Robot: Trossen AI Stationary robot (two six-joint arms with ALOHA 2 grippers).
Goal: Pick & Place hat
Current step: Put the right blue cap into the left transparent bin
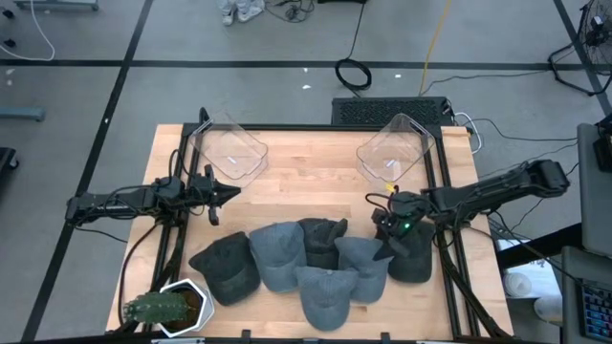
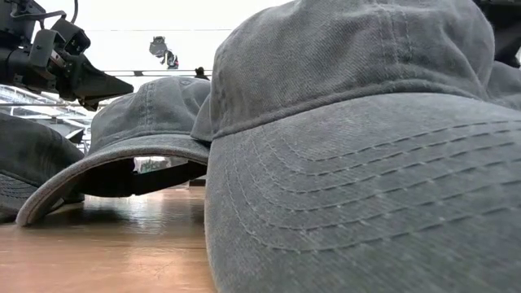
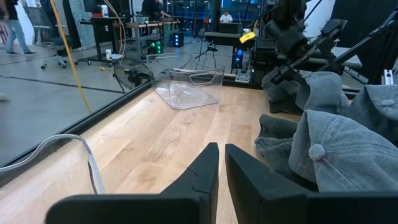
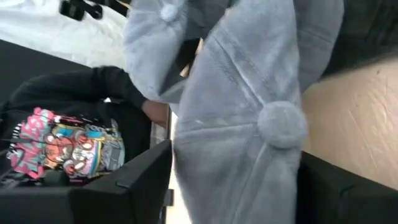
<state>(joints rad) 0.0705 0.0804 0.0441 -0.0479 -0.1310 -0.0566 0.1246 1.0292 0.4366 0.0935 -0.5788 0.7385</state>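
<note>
I see a light wooden tabletop [image 1: 306,182] bounded by black rails, standing on a grey floor with dark seam lines and loose cables along the top of the high view. Two clear plastic bins sit toward the table's upper part: the left clear bin [image 1: 229,151] and the right clear bin [image 1: 394,151]. A cluster of grey fabric baseball caps [image 1: 306,263] occupies the lower centre, and a green cactus in a white hexagonal pot [image 1: 167,309] stands at the lower left corner. Through the left wrist view I note a workshop behind the table with desks, equipment and people in the distance. The left arm reaches in from the left edge, its left gripper [image 1: 222,195] held over bare wood below the left bin, its fingers [image 3: 202,177] pressed nearly together with nothing between them. The right arm extends from the right edge; the right gripper [image 1: 390,226] sits at the right end of the cap cluster, its fingers spread on either side of a pale grey cap with a crown button [image 4: 242,124]. I cannot tell whether they press on the fabric. In the low view, one large cap brim fills most of the frame and hides the right gripper.
</note>
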